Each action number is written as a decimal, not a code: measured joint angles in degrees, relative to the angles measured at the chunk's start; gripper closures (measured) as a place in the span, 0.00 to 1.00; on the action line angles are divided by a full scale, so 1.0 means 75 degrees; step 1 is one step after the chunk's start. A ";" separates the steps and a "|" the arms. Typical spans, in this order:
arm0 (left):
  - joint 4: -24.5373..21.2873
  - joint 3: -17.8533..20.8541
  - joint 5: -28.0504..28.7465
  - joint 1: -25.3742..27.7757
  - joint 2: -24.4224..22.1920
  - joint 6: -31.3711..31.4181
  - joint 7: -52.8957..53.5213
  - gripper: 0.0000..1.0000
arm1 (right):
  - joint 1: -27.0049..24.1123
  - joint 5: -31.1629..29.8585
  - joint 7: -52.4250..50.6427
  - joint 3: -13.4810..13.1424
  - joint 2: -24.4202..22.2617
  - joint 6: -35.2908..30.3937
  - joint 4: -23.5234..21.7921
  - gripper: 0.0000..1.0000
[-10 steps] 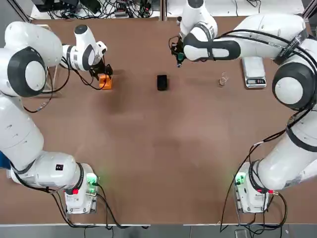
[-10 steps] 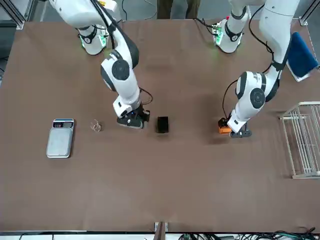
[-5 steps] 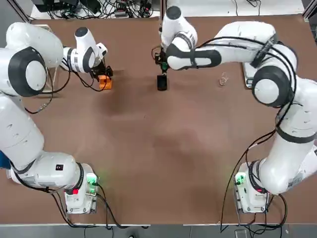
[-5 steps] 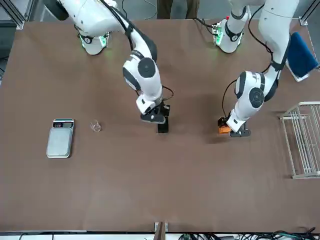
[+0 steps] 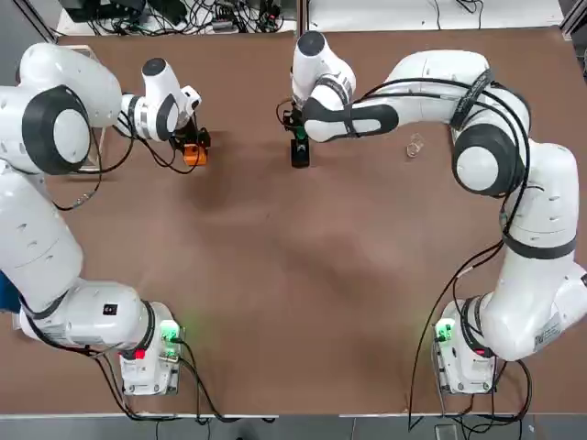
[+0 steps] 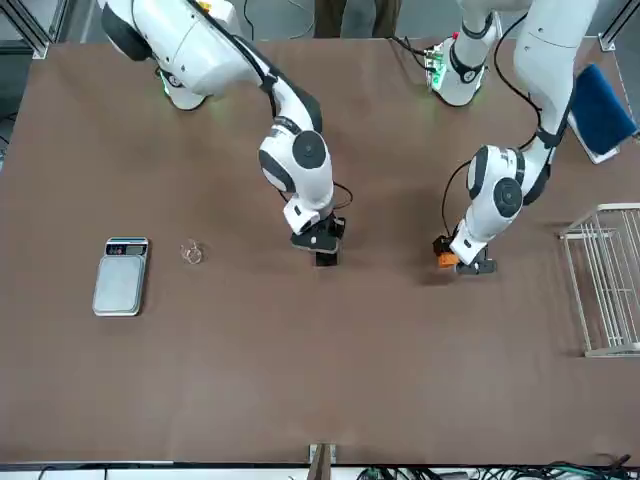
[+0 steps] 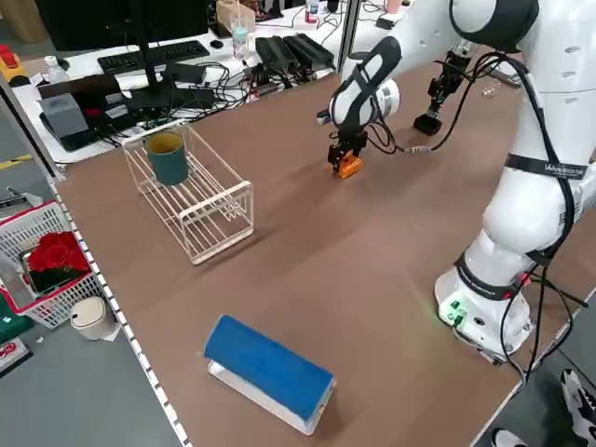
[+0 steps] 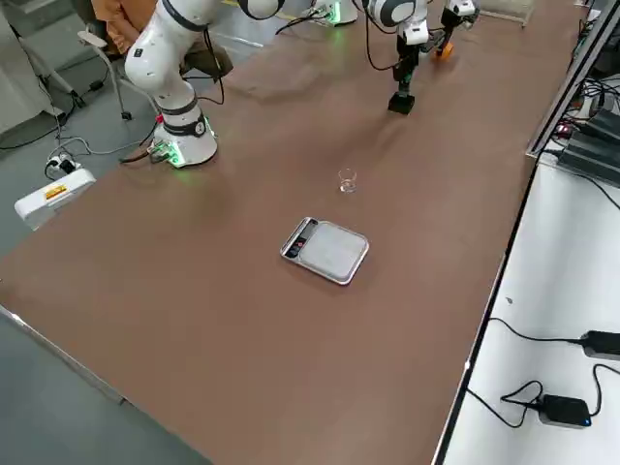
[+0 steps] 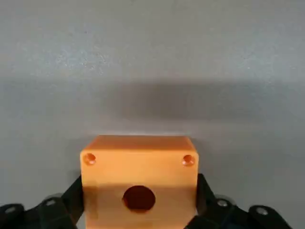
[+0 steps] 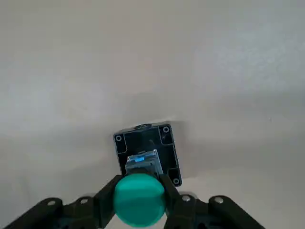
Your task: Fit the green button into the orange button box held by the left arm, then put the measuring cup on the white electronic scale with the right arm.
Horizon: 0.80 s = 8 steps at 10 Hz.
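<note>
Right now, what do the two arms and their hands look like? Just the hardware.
Both arms are glossy white with rounded shells and dark grey-black joint caps. Each base carries a lit green light, and black cables loop along the forearms to the wrists. The left hand and right hand are small black two-finger units; the wrist views show angular black fingers with small screw heads. No readable markings.

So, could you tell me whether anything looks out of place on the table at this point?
One thing: the right end effector, holding the green button, hangs over the black block mid-table, not over the orange button box, whose hole is empty, between the left end effector's fingers. Measuring cup and white electronic scale look undisturbed.
</note>
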 joint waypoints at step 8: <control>0.0266 0.0001 0.0192 0.0011 -0.0177 0.0041 0.0000 0.14 | 0.0049 -0.0149 0.0238 -0.0002 0.0303 0.0162 0.0117 0.62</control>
